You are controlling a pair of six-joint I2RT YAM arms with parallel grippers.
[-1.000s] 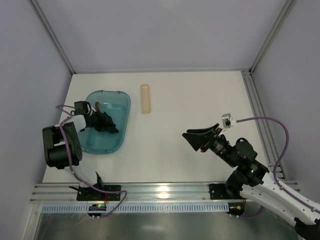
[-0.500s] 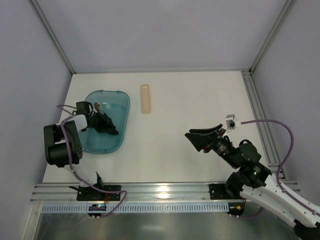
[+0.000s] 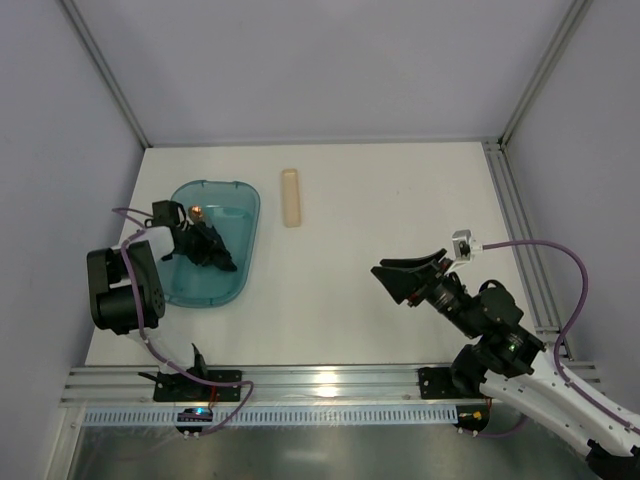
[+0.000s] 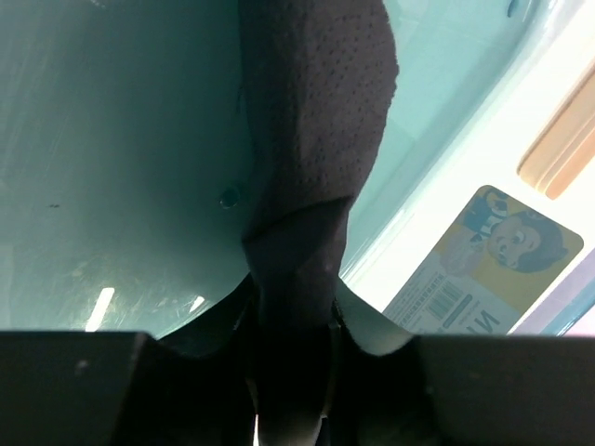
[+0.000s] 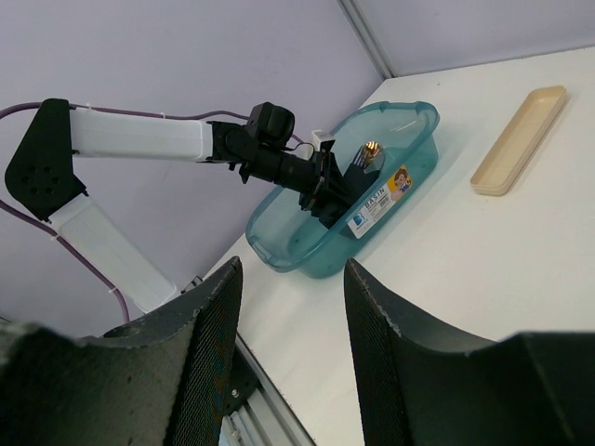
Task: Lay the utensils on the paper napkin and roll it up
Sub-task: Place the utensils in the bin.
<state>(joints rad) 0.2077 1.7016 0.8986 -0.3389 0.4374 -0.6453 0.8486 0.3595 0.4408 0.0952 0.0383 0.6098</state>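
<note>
Our left gripper (image 3: 208, 246) pinches the dark paper napkin (image 4: 316, 139), bunched between its jaws, down inside the teal tub (image 3: 205, 292); a copper-coloured utensil (image 3: 197, 210) glints just beyond. Our right gripper (image 3: 392, 282) hangs spread and empty, well apart. We judge the napkin is being fetched: next, lift it out and flatten it on the table (image 3: 340, 230)

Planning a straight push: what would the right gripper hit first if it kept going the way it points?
The right gripper, open, aims across the table over the teal tub; the wall beyond looks first in line. It is held too level to meet the table sooner; depth is unclear.
</note>
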